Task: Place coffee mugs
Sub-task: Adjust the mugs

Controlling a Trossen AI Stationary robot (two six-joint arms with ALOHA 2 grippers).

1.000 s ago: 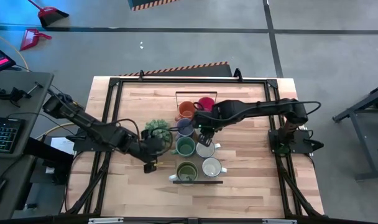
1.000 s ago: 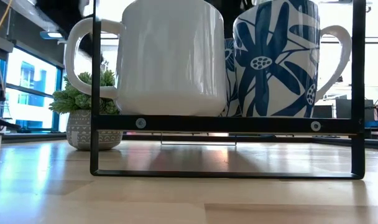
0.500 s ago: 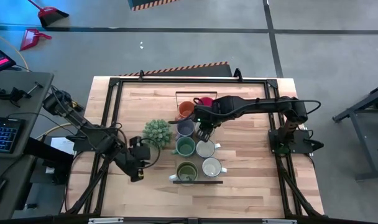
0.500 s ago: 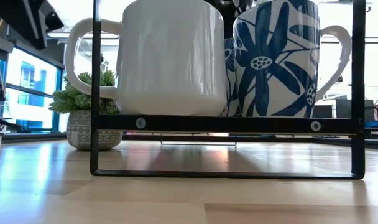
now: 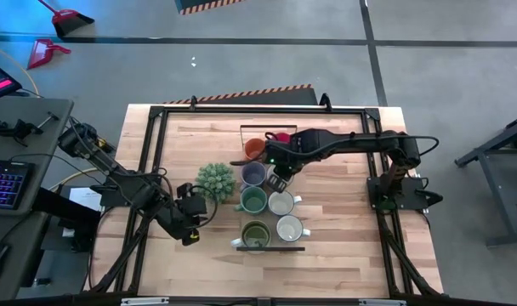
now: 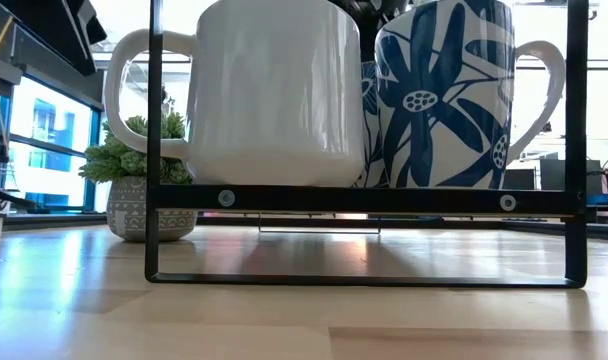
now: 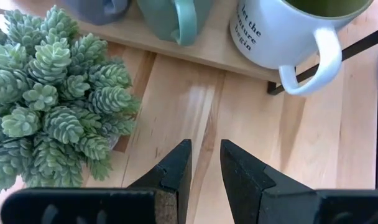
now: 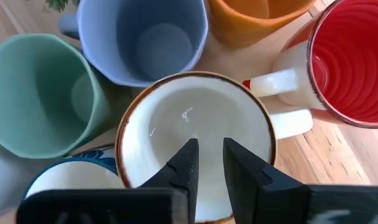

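Right gripper (image 8: 207, 163) hovers with fingers pinched narrow over the cream mug (image 8: 195, 140), which sits mid-cluster between the lavender mug (image 8: 142, 37) and red mug (image 8: 350, 59), so I'd go slow and clear of neighbours; left gripper (image 7: 204, 171), narrow and empty, waits by the plant (image 7: 52, 93).

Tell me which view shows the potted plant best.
The left wrist view: the potted plant fills its side, every rosette clear. The high view shows it small, beside the mugs; the low view shows it partly behind the rack; the right wrist view barely catches it.
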